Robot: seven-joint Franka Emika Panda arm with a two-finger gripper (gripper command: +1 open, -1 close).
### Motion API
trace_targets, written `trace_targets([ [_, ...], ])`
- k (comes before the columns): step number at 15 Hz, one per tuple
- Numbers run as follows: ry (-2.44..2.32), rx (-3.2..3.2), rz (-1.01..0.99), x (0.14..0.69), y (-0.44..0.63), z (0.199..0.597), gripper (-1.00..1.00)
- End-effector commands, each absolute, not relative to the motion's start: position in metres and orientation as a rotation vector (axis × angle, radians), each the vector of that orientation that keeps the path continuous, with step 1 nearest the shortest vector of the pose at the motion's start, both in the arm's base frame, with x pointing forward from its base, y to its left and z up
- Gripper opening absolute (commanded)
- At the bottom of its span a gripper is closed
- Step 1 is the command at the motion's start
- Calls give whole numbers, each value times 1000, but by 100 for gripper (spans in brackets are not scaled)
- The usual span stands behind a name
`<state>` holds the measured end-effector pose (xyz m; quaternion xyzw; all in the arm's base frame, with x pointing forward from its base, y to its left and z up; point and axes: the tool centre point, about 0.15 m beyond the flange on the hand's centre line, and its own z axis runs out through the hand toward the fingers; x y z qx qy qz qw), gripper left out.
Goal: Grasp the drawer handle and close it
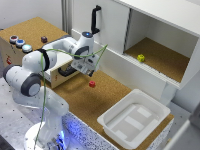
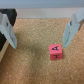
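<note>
My claw (image 2: 40,31) is wide open, holding nothing.
My arm partly hides the drawer handle (image 1: 66,72); a red cube (image 2: 55,51) sits below on open cork floor (image 1: 80,97).

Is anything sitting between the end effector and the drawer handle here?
Nothing visible blocks it. The open end effector hangs just to the exterior view's right of the drawer handle. The red cube lies on the cork below, off that path.
</note>
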<state>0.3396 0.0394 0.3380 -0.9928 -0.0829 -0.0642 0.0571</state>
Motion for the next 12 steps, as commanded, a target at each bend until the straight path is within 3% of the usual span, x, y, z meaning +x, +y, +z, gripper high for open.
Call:
trace_targets([
  [1,-288,-2973,-233,354,54,314,-100],
  [12,-397,-2991,-226,359,122,316,-100],
])
